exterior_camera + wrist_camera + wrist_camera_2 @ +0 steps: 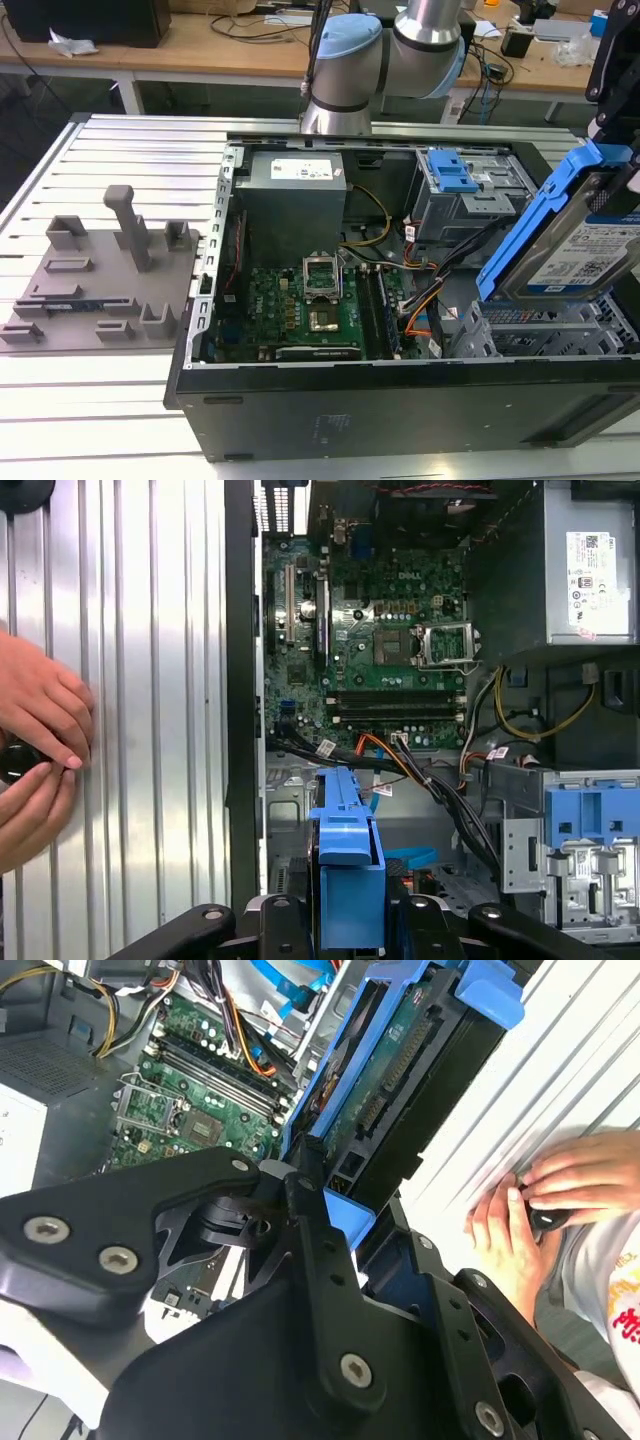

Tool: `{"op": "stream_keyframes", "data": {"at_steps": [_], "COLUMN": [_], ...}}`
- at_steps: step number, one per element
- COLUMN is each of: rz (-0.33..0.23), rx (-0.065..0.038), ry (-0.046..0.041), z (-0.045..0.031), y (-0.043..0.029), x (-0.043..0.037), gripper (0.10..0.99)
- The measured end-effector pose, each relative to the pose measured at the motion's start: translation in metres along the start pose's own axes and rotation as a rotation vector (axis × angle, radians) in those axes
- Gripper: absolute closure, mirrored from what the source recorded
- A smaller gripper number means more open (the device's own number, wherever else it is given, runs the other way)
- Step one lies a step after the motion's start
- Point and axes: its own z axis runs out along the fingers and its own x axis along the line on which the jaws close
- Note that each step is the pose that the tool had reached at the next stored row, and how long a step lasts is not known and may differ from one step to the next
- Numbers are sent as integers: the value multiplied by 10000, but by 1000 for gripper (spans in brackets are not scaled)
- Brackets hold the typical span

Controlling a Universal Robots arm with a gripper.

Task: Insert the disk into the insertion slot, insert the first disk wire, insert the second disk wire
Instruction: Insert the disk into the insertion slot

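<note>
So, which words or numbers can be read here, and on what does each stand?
Label on the disk: too small to read.
Label on the power supply: too small to read.
Markings on the motherboard: DELL; the rest too small to read.
Red print on a person's clothing: cut off.

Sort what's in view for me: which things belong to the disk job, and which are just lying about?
In the job:
- disk, tilted, clamped in the gripper
- insertion slot, beneath the disk in the exterior view

Lying about:
- grey fixture plate
- power supply
- cage with blue latch
- a person's hands
</note>
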Motion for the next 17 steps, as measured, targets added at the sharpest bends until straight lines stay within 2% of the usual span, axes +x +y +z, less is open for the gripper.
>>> {"op": "stream_keyframes", "data": {"at_steps": [7,17], "rz": [-1,0], "rx": [13,444], "ry": [-13,-39], "z": [1,41], "y": [0,3], "x": [1,3], "gripper": [722,722]}}
